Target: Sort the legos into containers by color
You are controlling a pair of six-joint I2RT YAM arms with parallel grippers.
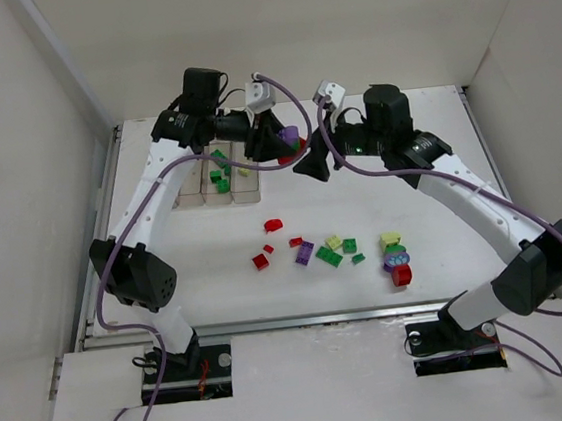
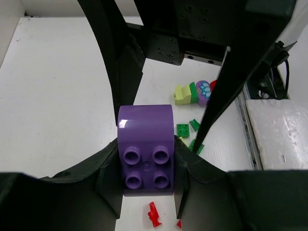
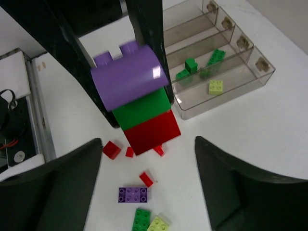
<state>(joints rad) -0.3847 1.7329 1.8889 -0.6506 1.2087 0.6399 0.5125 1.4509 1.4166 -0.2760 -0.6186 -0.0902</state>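
The left gripper (image 2: 147,144) is pinched on a stack (image 3: 139,103) of three bricks: a round-topped purple brick (image 2: 146,125) on top, a green brick (image 3: 144,109) in the middle and a red brick (image 3: 153,133) at the bottom, with the dark fingers (image 2: 108,168) pressing the purple one from both sides. From above, the stack sits near the right end of the containers (image 3: 262,77), beyond the far side of the loose bricks. The right gripper (image 1: 314,164) faces the stack with its jaws spread wide, one finger on either side of it and neither touching it (its wrist view shows white desk between each finger and the bricks). The containers are four clear bins joined in a row on the desk (image 1: 215,248). The end bin nearest the stack holds one pale yellow brick (image 3: 215,86), and the bin next to it holds several green bricks (image 3: 191,65); I cannot tell what, if anything, is in the other two. The rest of the legos lie scattered on the desk closer to the arm bases: a few red bricks (image 1: 260,261), a flat purple brick (image 1: 305,253), green bricks (image 1: 328,257) and a pale yellow one (image 1: 334,241). To the right of these lies a small joined column (image 1: 397,259) of pale yellow, green, purple and red.
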